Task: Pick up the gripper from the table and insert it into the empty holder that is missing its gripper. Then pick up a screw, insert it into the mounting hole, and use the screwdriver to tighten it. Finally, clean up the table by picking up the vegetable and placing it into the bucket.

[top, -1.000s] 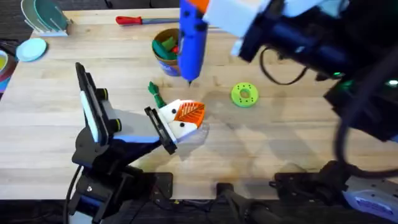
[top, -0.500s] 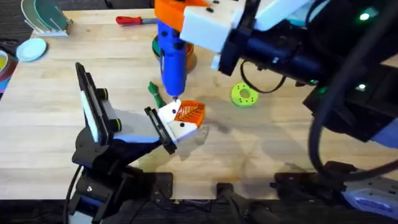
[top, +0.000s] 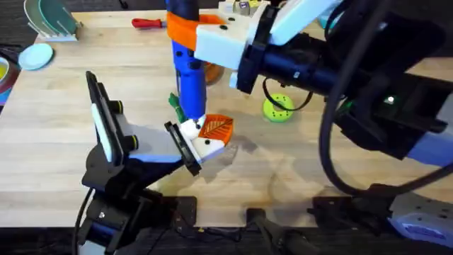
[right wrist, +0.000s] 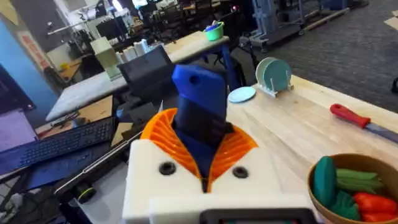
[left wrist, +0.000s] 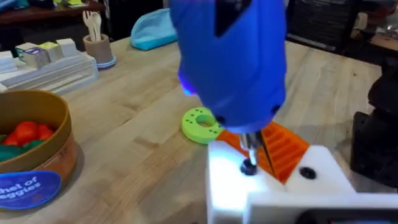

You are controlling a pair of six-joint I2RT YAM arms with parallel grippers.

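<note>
I am keeping my left hand (top: 205, 142) nearest, over the worktop (top: 56, 142); its fingers are closed. The gripper (top: 216, 127) is sitting in the holder (top: 200, 140). My right hand (top: 212, 32) is gripping the blue screwdriver (top: 190, 71), its tip standing on the holder. The vegetable (top: 175, 106) is lying just beside it, the bucket (left wrist: 31, 155) beyond

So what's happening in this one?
The right gripper holds a blue screwdriver upright, its tip on a screw in the white holder. The orange gripper already sits in that holder. The vegetable lies on the table beside it, not yet in the bucket.
</note>
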